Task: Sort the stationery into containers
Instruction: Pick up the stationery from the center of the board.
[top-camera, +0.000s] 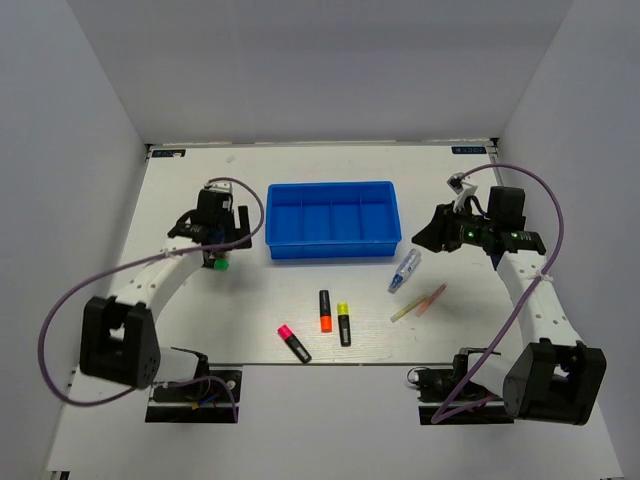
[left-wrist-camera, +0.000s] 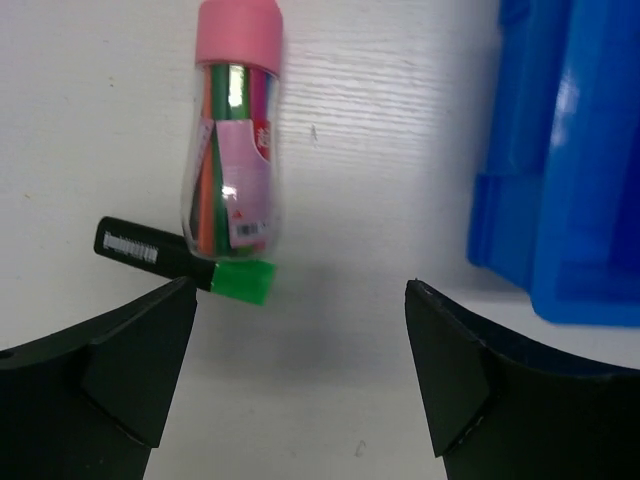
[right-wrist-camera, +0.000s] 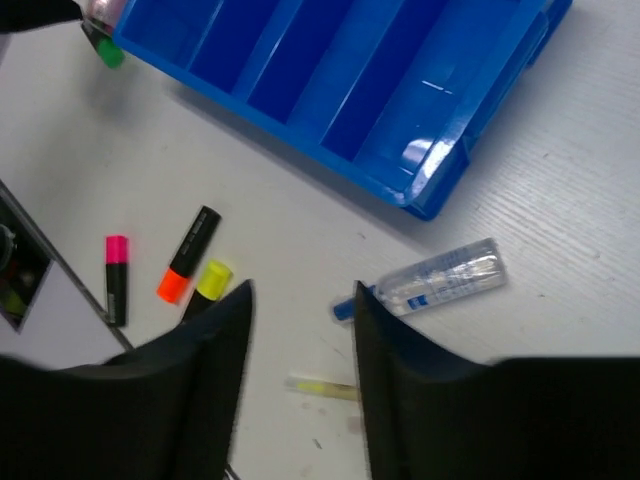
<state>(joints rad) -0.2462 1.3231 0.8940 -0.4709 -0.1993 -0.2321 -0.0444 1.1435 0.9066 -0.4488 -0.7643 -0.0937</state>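
The blue divided tray (top-camera: 330, 248) sits at the table's middle back; its compartments look empty. My left gripper (top-camera: 216, 252) is open, left of the tray, above a green-capped highlighter (left-wrist-camera: 185, 262) and a clear pink-capped tube of coloured sticks (left-wrist-camera: 232, 150). My right gripper (top-camera: 432, 236) is open and empty, right of the tray. Below it lie a blue-and-white tube (top-camera: 405, 270) and thin pink and pale-yellow sticks (top-camera: 420, 302). Orange (top-camera: 325, 311), yellow (top-camera: 344, 324) and pink (top-camera: 293, 343) highlighters lie in front of the tray. The right wrist view shows the tube (right-wrist-camera: 440, 280) and the yellow stick (right-wrist-camera: 325, 387).
White walls close in the table on the left, back and right. The tray's corner (left-wrist-camera: 570, 170) is just right of my left fingers. In the right wrist view the tray (right-wrist-camera: 330, 80) lies ahead and the highlighters (right-wrist-camera: 188, 255) to the left.
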